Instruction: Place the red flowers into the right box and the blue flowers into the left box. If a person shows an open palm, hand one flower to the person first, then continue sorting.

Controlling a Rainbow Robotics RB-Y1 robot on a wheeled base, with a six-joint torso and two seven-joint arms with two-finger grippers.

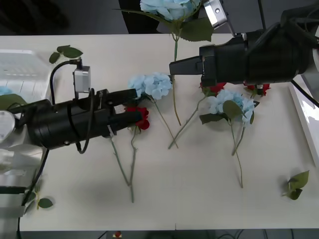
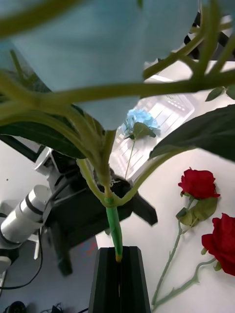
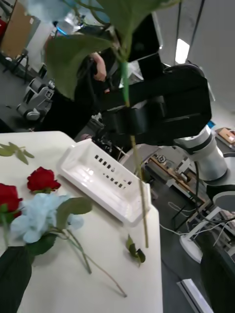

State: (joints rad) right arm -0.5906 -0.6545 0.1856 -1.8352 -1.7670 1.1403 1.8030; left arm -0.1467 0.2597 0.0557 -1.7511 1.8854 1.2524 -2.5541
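Observation:
My right gripper (image 1: 172, 67) (image 2: 117, 254) is shut on the green stem of a blue flower (image 1: 169, 7), held upright above the table's far middle. My left gripper (image 1: 140, 104) stands open well above the table. A blue flower (image 1: 152, 84) lies under its upper finger and a red flower (image 1: 143, 118) under its lower finger. Another blue flower (image 1: 232, 104) and two red flowers (image 1: 214, 88) (image 1: 256, 88) lie under the right arm. The left box (image 1: 20, 69) holds one blue flower (image 2: 139, 120). The right box (image 1: 305, 117) (image 3: 98, 178) sits at the table's right edge. The open palm is out of view.
Loose leaf sprigs lie near the left box (image 1: 65, 52), at the front right (image 1: 297, 185) and at the front left (image 1: 41, 201). The long stems (image 1: 130, 164) of the flowers fan toward the front of the white table (image 1: 189, 199).

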